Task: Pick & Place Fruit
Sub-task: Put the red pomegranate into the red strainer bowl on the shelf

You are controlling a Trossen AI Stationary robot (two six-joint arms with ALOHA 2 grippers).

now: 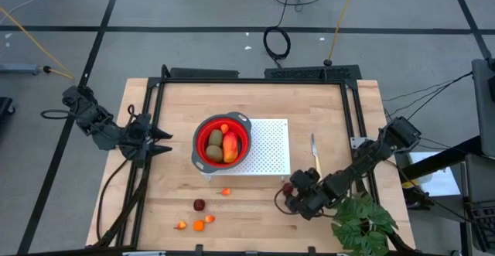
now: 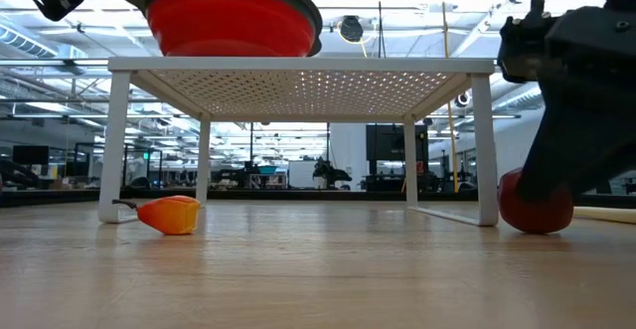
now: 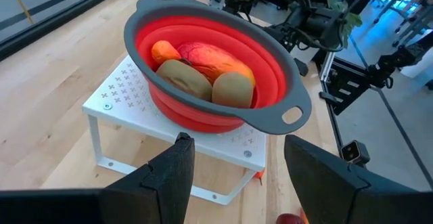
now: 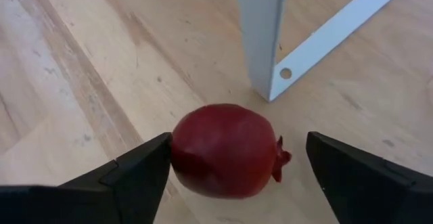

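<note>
A red bowl (image 1: 222, 141) with a grey rim stands on a white perforated rack (image 1: 267, 144). It holds a mango-like fruit (image 3: 216, 58), two olive-brown ovals (image 3: 183, 78) and an orange piece. A dark red ball (image 4: 226, 158) lies on the table by the rack's near right leg, between the open fingers of my right gripper (image 4: 238, 143). A second dark red ball (image 1: 199, 205) and a few orange bits (image 1: 199, 225) lie near the front edge. My left gripper (image 1: 158, 141) hangs open left of the rack. My right gripper comes slanting down over the dark red ball, which rests on the table. One finger (image 4: 145, 163) stands close against the ball's side (image 4: 177, 158); I cannot tell whether it touches. The other finger (image 4: 338, 163) stands clear of the ball.
A yellow-handled knife (image 1: 315, 154) lies right of the rack. A green leafy plant (image 1: 360, 223) stands at the near right corner, beside my right arm. The rack's leg (image 4: 260, 34) is just beyond the ball. One orange bit (image 2: 171, 213) lies in front of the rack.
</note>
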